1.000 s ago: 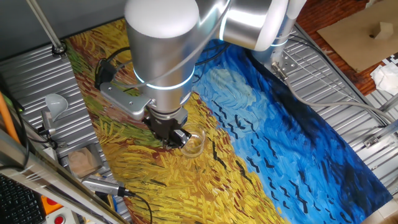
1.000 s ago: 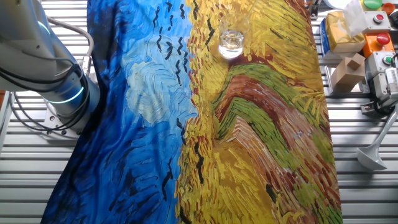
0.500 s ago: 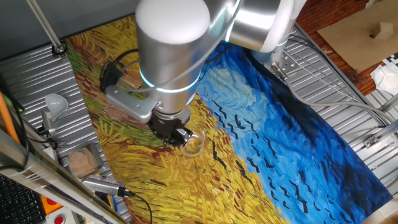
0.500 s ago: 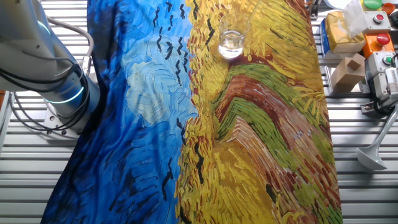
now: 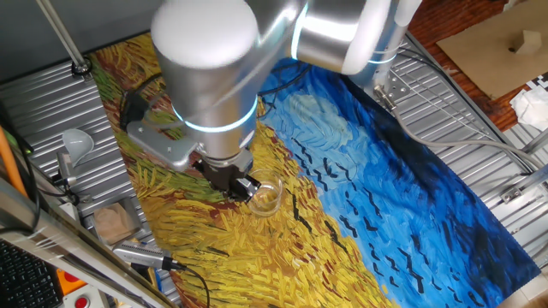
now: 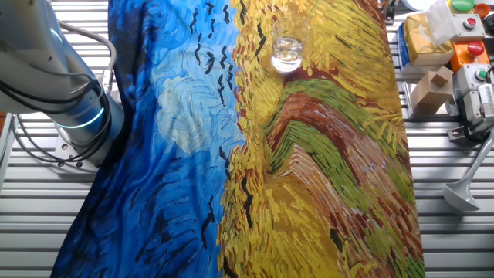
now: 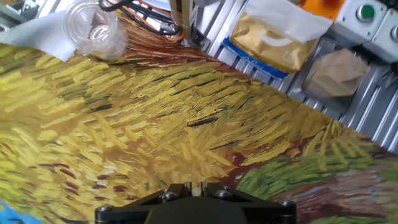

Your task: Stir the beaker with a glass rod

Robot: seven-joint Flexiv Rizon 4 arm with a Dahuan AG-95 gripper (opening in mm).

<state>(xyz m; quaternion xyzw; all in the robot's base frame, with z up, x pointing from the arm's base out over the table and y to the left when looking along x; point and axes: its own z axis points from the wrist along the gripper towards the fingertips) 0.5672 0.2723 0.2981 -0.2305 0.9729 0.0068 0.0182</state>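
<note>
The beaker [image 5: 266, 198] is a short clear glass standing on the yellow part of the painted cloth. It also shows in the other fixed view [image 6: 287, 52] and at the top left of the hand view [image 7: 96, 28]. My gripper [image 5: 246, 186] hangs well above the height of the beaker's rim. In the hand view the jaws of the gripper [image 7: 196, 186] are close together with a thin pale piece, the glass rod [image 7: 196, 184], pinched between them. The rest of the rod is too faint to follow, so I cannot tell whether its tip is in the beaker.
A white ladle lies on the metal rack left of the cloth [image 5: 360, 171]; it also shows in the other fixed view [image 6: 463, 193]. A wooden block [image 5: 112, 223], a yellow packet [image 7: 273, 37] and a button box [image 6: 472, 46] lie near the cloth's edge.
The arm's upper body swung right, then back left. The gripper stays well above the beaker's height and has hardly moved. The beaker has not moved.
</note>
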